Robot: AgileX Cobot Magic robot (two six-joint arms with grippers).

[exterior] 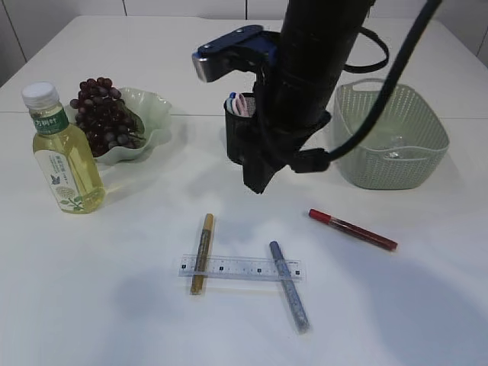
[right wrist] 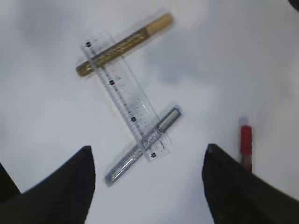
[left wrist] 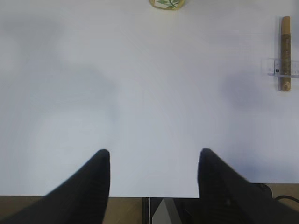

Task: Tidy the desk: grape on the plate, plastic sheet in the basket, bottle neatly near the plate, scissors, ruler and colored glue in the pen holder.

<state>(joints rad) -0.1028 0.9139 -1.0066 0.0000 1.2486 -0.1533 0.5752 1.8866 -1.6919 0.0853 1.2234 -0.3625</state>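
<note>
Now the ruler (right wrist: pixel 127 95) is seen diagonal below the spread, empty right pincer (right wrist: pixel 148 186), nearer than the left, near the desk's front edge.

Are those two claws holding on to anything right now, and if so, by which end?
No, nothing is held. The left claw hangs open over bare table. The right claw is open above the ruler and glue sticks, touching none.
</note>
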